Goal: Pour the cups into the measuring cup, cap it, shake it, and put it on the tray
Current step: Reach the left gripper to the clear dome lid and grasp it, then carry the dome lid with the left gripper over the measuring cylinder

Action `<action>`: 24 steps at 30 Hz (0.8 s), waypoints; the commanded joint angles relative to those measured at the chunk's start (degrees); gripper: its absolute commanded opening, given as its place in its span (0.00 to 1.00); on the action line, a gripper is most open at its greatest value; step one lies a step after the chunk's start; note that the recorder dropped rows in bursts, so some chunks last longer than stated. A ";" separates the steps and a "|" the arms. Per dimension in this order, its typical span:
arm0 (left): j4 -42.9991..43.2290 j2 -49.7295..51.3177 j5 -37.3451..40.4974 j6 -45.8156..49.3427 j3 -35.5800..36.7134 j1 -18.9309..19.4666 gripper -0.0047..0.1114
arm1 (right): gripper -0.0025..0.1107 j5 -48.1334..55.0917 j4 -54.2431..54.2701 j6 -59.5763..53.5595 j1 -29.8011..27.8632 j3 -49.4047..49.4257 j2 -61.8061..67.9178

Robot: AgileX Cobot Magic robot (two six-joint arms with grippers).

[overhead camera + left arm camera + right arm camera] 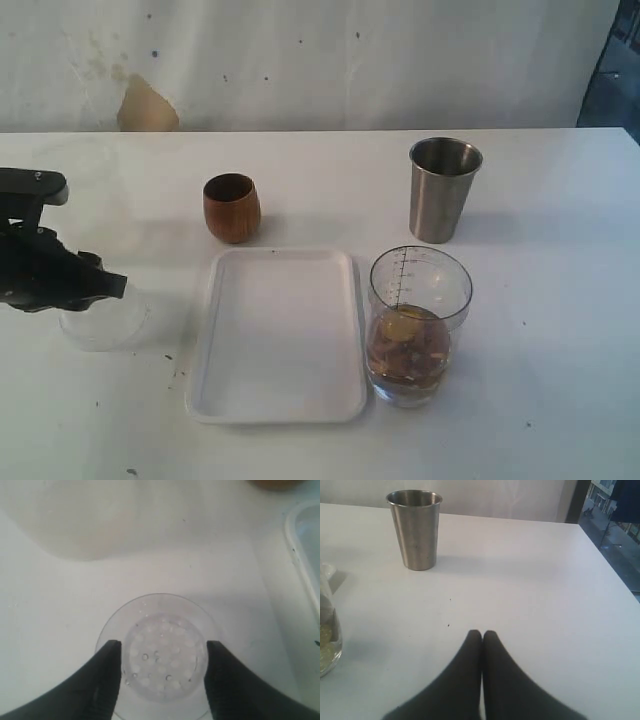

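Note:
The brown wooden cup (231, 207) stands behind the white tray (277, 335). The steel tumbler (443, 190) (416, 529) stands at the back right. In front of it, right of the tray, is the clear measuring cup (418, 325) (326, 630), with brownish-yellow contents in its lower part. My left gripper (100, 290) (163, 647) is down over a clear dome lid (105, 320) (162, 667) left of the tray, its fingers against both sides of the lid's short neck. My right gripper (482, 634) is shut on nothing, well above the bare table to the right.
The tray's rim (305, 545) lies close beside the lid in the left wrist view. A white wall runs behind the table. The table's right edge (620, 580) is near the right arm.

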 commanded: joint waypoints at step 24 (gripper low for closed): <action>3.29 -16.86 32.39 -9.84 -24.58 -17.69 0.04 | 0.02 0.02 0.20 -0.30 0.28 0.07 -0.31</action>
